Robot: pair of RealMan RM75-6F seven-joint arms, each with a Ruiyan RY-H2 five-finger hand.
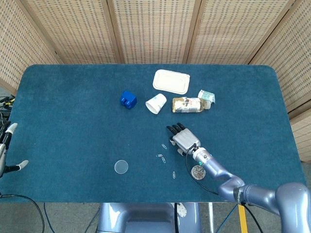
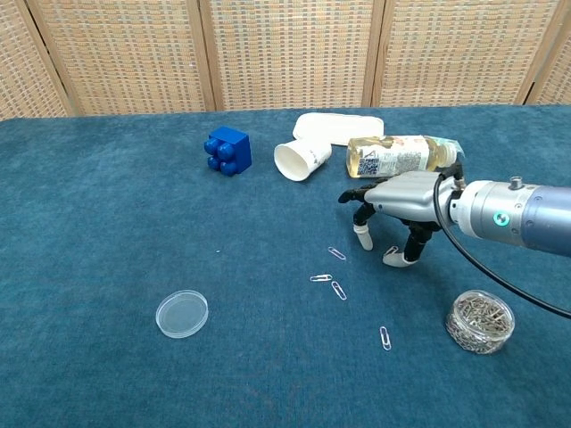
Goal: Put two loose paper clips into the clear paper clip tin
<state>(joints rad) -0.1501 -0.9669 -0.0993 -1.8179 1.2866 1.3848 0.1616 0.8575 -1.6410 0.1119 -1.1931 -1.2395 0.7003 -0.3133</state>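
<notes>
The right hand is held spread and empty over loose clips; a bottle and cup lie beyond it, the tin nearer.
</notes>
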